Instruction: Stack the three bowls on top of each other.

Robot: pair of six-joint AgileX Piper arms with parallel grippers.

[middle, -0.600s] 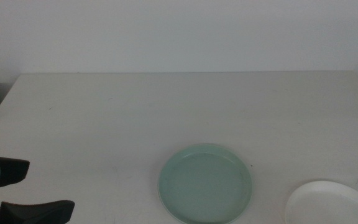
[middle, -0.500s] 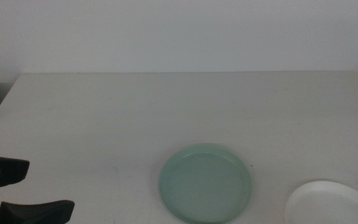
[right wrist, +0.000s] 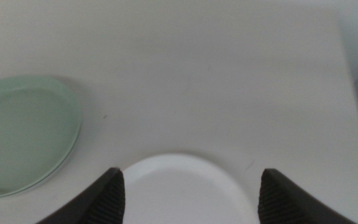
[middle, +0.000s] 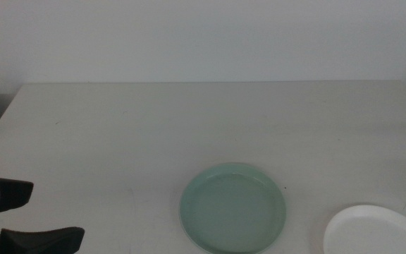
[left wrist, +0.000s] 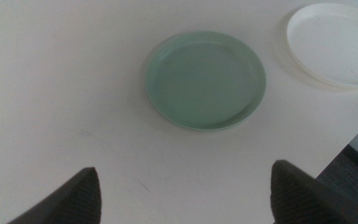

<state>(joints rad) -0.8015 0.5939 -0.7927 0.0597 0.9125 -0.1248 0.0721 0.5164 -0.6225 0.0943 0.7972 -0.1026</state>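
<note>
- Bowl count: two bowls are visible, one mint green bowl [middle: 233, 208] and one white bowl [middle: 376, 230]. No grey bowl shows in any view.
- Mint green bowl: round, shallow and plate-like, with a low raised rim and a flat, plain interior. It sits flat on the tabletop [middle: 189, 120], near the front edge and a little right of centre in the middle view. A thin paler edge shows beneath its rim; whether that is another bowl cannot be determined.
- White bowl: same round, shallow form with a low rim. It rests at the front right corner of the tabletop, partly cut off by the frame edge, beside the mint green bowl but not touching it.
- Gripper count: two.
- Left gripper [middle: 28, 215]: positioned at the front left of the tabletop, well apart from both bowls, jaws spread wide and holding nothing.
- Right gripper [right wrist: 188, 194]: outside the middle view; its wrist view shows it above the white bowl [right wrist: 185, 190], jaws partly open on either side of the bowl's outline, nothing gripped.
</note>
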